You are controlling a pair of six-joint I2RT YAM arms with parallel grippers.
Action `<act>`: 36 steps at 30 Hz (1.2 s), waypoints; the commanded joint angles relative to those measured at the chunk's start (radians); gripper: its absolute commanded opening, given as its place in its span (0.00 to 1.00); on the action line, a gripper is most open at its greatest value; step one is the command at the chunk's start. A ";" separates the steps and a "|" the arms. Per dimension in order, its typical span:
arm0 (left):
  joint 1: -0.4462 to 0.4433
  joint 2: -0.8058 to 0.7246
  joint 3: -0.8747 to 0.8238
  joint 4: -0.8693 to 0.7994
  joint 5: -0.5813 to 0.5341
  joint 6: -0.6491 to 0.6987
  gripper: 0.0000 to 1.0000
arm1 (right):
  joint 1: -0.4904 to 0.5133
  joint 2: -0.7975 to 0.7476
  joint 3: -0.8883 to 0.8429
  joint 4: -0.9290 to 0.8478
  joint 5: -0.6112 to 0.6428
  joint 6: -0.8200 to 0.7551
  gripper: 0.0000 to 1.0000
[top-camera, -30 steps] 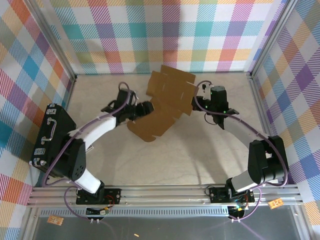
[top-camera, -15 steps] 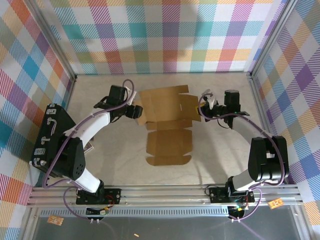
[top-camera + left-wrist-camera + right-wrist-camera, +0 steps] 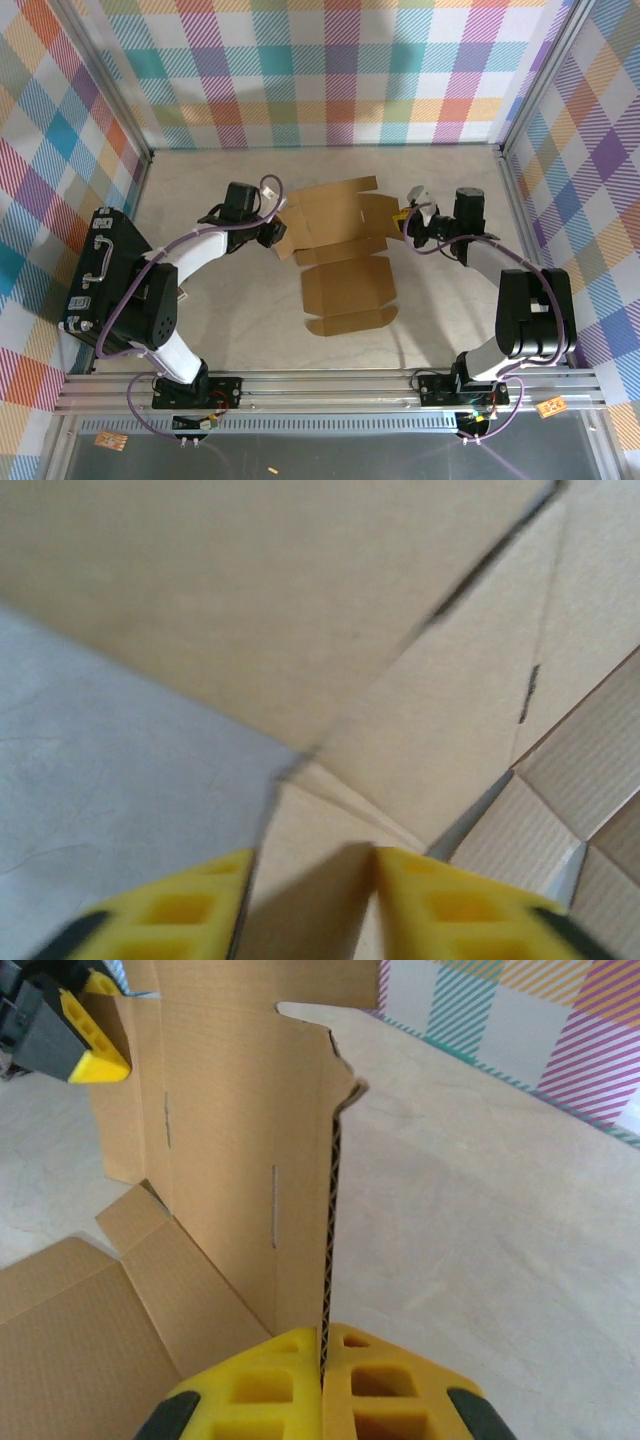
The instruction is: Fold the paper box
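The paper box (image 3: 345,285) is an unfolded brown cardboard sheet in the middle of the table. Its near panels lie flat and its far part is lifted between the two arms. My right gripper (image 3: 405,222) is shut on the sheet's right edge, and the corrugated edge runs straight up from its yellow fingertips (image 3: 322,1335). My left gripper (image 3: 278,232) is at the sheet's left edge. Its jaws (image 3: 310,865) stand a little apart, with a flap of the paper box (image 3: 300,600) between them. One of its yellow fingers (image 3: 95,1045) shows at the far corner of the raised panel (image 3: 230,1110).
A black hard case (image 3: 100,270) with a handle leans at the left wall beside the left arm. Plaid walls close in three sides. An aluminium rail (image 3: 330,385) carries both arm bases at the near edge. Bare tabletop (image 3: 250,320) lies in front of the sheet.
The sheet, held up and skewed a second ago, now lies squared with its near panels on the table. The left gripper's jaws have narrowed round the left flap. The right gripper has shifted right.
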 commanded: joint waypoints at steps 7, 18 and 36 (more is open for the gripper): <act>-0.118 -0.056 -0.174 0.442 -0.161 -0.124 0.06 | 0.108 -0.070 0.001 -0.065 0.346 0.218 0.50; -0.143 -0.020 -0.254 0.626 -0.152 -0.021 0.06 | 0.115 -0.293 0.496 -1.036 0.389 0.950 0.72; -0.178 -0.039 -0.256 0.578 -0.235 -0.116 0.08 | 0.546 -0.116 0.404 -0.557 0.872 2.121 0.79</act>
